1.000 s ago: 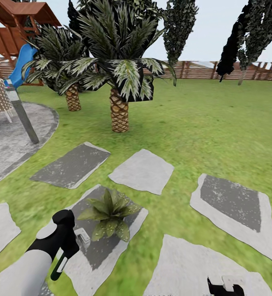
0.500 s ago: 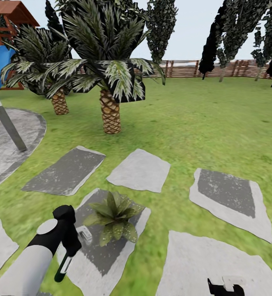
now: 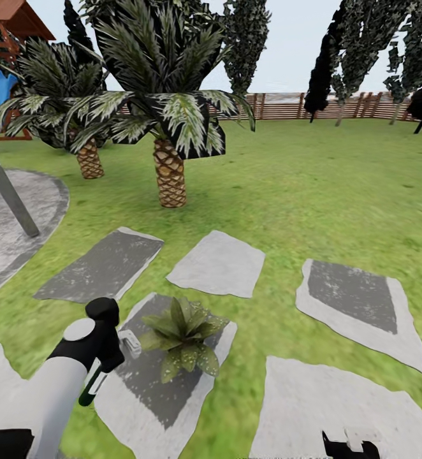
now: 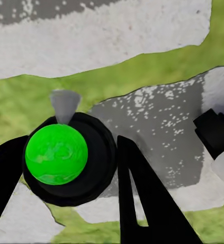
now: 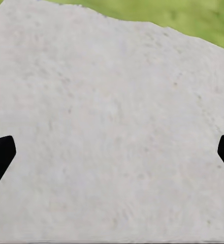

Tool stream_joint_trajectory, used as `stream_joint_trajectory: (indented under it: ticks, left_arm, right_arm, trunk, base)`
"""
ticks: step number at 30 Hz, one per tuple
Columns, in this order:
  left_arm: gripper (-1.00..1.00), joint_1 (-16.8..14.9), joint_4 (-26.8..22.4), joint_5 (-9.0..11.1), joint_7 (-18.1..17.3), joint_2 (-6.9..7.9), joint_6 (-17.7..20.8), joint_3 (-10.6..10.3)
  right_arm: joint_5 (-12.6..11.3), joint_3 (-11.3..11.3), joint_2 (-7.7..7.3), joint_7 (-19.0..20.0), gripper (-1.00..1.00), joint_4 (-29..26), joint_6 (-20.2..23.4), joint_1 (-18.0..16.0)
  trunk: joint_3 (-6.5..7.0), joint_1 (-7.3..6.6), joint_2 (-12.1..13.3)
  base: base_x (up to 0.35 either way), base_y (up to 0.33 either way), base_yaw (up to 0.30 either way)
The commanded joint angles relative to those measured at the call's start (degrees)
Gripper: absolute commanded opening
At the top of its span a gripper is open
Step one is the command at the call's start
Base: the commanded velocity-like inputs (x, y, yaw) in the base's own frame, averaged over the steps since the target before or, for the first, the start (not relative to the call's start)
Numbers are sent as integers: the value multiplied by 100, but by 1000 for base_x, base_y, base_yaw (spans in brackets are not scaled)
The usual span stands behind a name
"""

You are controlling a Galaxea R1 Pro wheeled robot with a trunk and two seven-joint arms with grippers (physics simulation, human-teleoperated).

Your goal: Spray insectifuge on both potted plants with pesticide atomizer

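While gripped, bright green-topped pesticide atomizer (image 4: 61, 160)

Green lawn (image 3: 313, 191), grey stepping stones (image 3: 216, 263), one potted plant (image 3: 182, 336) on a stone

Potted plant (image 3: 182, 336) on a stepping stone (image 3: 148, 395), near foreground, left of centre. Left tool (image 3: 112, 357) just left of the plant, clamped on the pesticide atomizer (image 3: 94, 389). Two palms (image 3: 171, 171) behind on the lawn (image 3: 313, 204). Paved patio (image 3: 10, 233) far left. Fence (image 3: 338, 107) along the back.
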Motion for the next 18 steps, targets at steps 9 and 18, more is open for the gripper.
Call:
stream_joint_trajectory:
  ticks: [9,18]
  left_arm:
    - [-100,17,-4,-320,-326,2,66,-1]
    - [-100,19,1,-322,-326,-5,73,10]
  right_arm:
    - [60,-48,1,-4,100,8,-22,-6]
    - [60,-48,1,-4,100,8,-22,-6]
  trunk:
    - [-5,-1,-2]
    - [-5,-1,-2]
  base:
    - [-128,207,-281]
    - [-97,294,-79]
